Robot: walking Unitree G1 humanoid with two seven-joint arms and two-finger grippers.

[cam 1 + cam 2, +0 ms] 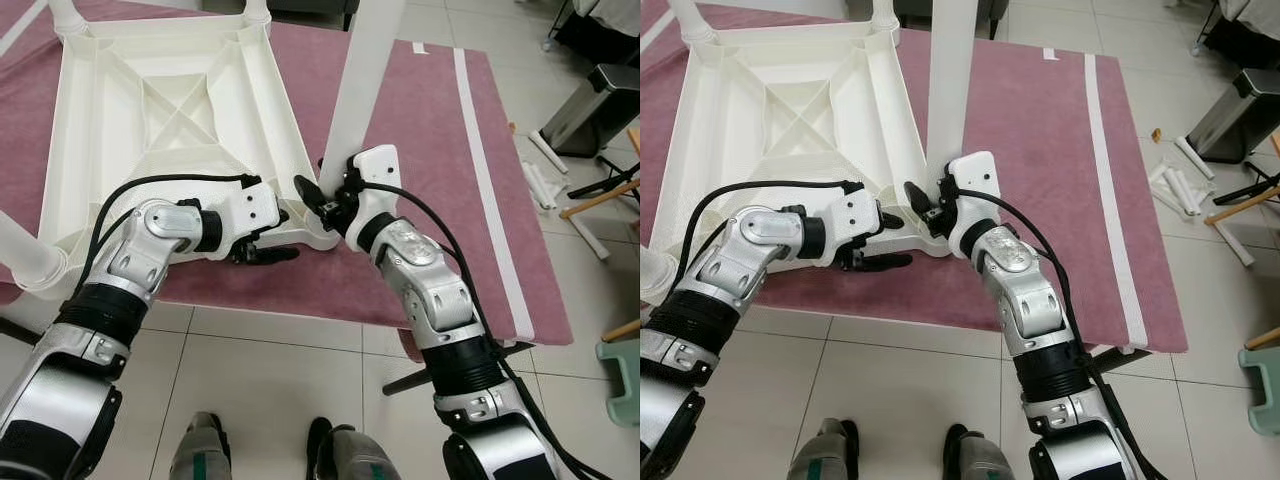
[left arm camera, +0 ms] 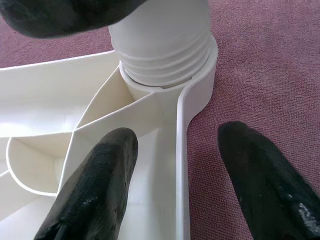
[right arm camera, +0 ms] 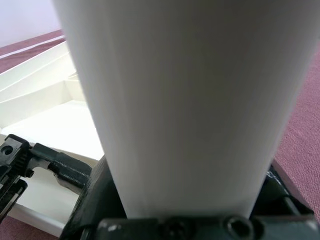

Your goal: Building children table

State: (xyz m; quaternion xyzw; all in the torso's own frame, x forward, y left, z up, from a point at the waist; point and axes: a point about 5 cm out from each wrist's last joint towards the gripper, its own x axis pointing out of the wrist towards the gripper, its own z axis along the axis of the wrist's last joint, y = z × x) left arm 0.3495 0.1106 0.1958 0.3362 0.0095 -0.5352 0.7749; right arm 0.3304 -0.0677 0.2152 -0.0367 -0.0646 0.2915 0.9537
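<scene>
A white plastic children's table (image 1: pixel 100 150) lies upside down on a maroon cloth (image 1: pixel 430 130), ribbed underside up. A white table leg (image 1: pixel 365 80) stands upright in the socket at the table's near right corner. My right gripper (image 1: pixel 335 200) is shut on the leg's lower part, and the leg (image 3: pixel 185 100) sits between its fingers in the right wrist view. My left gripper (image 1: pixel 265 255) is open and straddles the table's near rim (image 2: pixel 181 165). One of its fingers (image 2: pixel 95 190) is inside the underside and the other is on the cloth. The leg's threaded base (image 2: pixel 165 50) is just ahead.
Other legs stand at the far left corner (image 1: pixel 65 15), far right corner (image 1: pixel 255 10) and near left corner (image 1: pixel 25 255). The cloth covers a raised worktable that ends above the tiled floor by my feet (image 1: pixel 200 450). A grey bin (image 1: pixel 590 105), white tubes (image 1: pixel 540 185) and a green stool (image 1: pixel 625 380) are on the right.
</scene>
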